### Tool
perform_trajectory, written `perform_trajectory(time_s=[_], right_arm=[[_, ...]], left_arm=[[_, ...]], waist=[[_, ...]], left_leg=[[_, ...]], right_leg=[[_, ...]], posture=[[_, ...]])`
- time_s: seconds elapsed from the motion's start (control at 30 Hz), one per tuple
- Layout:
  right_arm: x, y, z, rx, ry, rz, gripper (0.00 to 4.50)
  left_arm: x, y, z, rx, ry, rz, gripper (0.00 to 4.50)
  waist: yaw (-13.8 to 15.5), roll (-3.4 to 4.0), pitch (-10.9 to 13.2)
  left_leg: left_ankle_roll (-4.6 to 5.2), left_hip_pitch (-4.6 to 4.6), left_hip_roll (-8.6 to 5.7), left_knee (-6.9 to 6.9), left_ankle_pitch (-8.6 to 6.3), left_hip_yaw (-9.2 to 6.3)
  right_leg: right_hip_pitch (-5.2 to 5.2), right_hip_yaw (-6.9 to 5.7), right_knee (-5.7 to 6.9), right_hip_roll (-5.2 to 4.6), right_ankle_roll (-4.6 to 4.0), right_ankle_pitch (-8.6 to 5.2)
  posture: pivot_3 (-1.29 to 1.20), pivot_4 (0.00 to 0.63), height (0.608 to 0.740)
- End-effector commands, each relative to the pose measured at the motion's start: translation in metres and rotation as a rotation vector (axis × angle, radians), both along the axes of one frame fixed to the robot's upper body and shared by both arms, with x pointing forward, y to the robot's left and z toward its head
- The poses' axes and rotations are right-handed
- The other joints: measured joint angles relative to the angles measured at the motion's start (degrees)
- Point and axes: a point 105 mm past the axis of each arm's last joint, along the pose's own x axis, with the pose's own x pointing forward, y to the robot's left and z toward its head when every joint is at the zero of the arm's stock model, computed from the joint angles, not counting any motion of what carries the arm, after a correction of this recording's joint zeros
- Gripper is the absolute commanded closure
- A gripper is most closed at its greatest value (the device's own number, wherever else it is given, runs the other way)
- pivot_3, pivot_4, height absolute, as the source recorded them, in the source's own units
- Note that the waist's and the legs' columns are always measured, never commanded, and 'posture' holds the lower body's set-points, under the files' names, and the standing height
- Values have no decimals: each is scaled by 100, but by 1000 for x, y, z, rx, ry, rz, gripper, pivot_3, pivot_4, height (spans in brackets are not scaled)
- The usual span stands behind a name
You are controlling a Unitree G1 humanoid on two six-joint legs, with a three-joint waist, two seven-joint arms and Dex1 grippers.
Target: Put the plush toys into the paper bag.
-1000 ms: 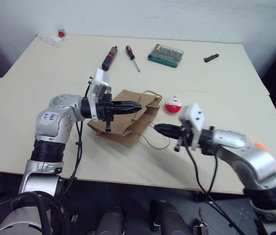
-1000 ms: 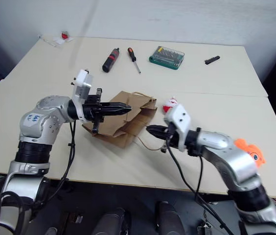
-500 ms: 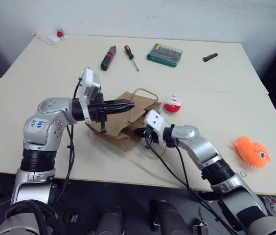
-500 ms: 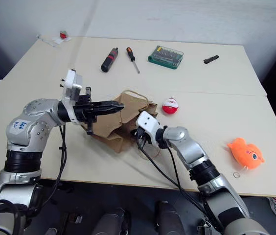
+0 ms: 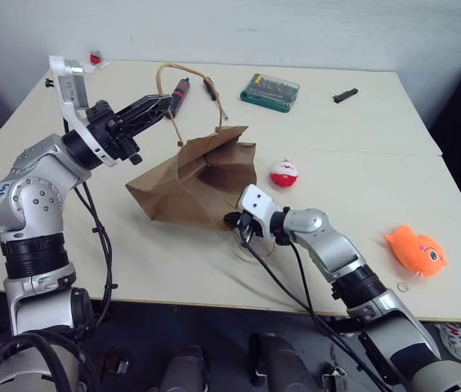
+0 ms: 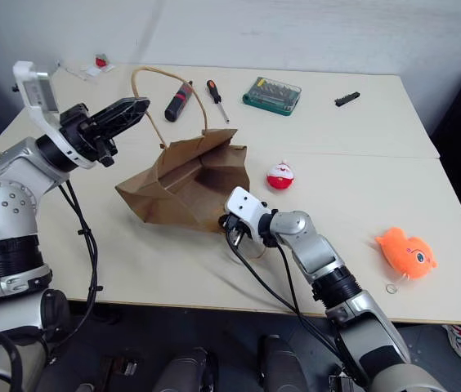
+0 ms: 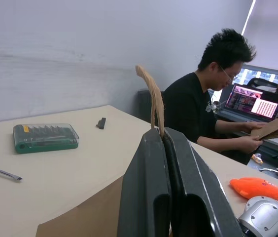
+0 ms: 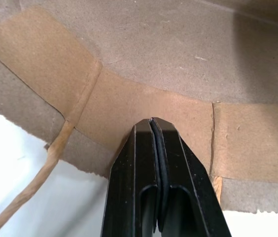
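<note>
A: Paper bag point(image 5: 194, 184) at table centre; left gripper point(image 5: 153, 106) pinches its handle point(image 5: 188, 82) up at 10 o'clock.

B: Right gripper point(image 5: 232, 220) reaches over the lower rim. Cord may slip; mouth collapses.

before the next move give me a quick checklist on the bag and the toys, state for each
1. Left gripper holds a cord handle of the paper bag: ok, fingers shut on the cord, handle lifted.
2. Right gripper grips the bag's lower rim: not ok, fingers shut with no paper between them.
3. Bag mouth open toward the toys: ok.
4. Orange fish plush in the bag: not ok, it lies on the table.
5. Red-and-white plush ball in the bag: not ok, it sits beside the mouth.
6. A gripper free to pick: ok, the right one holds nothing.
</note>
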Motion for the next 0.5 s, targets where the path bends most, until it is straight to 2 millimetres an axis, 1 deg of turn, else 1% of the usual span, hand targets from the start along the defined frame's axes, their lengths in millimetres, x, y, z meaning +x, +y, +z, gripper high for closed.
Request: perform_trajectory(time_s=[0.03, 0.1, 0.2, 0.33, 0.37, 0.4, 0.43, 0.5], right_arm=[[-5, -9, 0, 45, 26, -21, 4467], [-12, -10, 18, 132, 25, -10, 4467], [-26, -15, 36, 164, 14, 5, 4467], [-36, -41, 58, 207, 27, -89, 4467], [-38, -52, 63, 254, 58, -133, 4467], [-41, -70, 66, 293, 89, -189, 4312], [-49, -96, 67, 299, 110, -259, 4125], [-70, -136, 68, 259, 124, -356, 3612]], left_arm=[[-9, -15, 2, 15, -38, -50, 4500], [-9, -21, -2, 26, -27, -67, 4500], [-10, -23, -4, 34, -13, -79, 4500], [-12, -20, -8, 33, 12, -94, 4500], [-12, -20, -10, 39, 18, -97, 4500], [-13, -21, -11, 45, 24, -103, 4500], [-13, -21, -12, 49, 28, -110, 4500], [-15, -22, -13, 52, 33, -124, 4500]], waist=[[12, 0, 0], [10, 0, 0], [4, 0, 1], [-6, 2, 1], [-1, 1, 1], [12, 1, 1], [37, 1, 1], [175, 2, 1]], left_leg=[[0, 0, 0, 0, 0, 0], [0, -2, 0, 0, 0, -1], [0, -9, 0, 0, 0, 0], [-6, -14, 0, -3, 3, 0], [-7, -12, 1, -4, 3, 0], [-7, -13, 1, -4, 3, 0], [-7, -13, 1, -4, 3, 0], [-2, -18, 0, -6, 0, -3]], right_leg=[[0, 0, 0, 0, 0, 0], [0, 0, -1, 0, 0, 0], [-8, 0, -1, 0, 0, 0], [-19, 4, 8, 2, -1, -1], [-18, 3, 9, 2, -3, -2], [-18, 4, 9, 1, -3, -2], [-18, 4, 9, 1, -3, -2], [-18, 2, 0, -1, -3, -2]], posture=[[0, 150, 740], [0, 150, 740], [0, 150, 740], [0, 150, 740], [0, 150, 740], [0, 150, 740], [0, 150, 740], [0, 150, 740]])
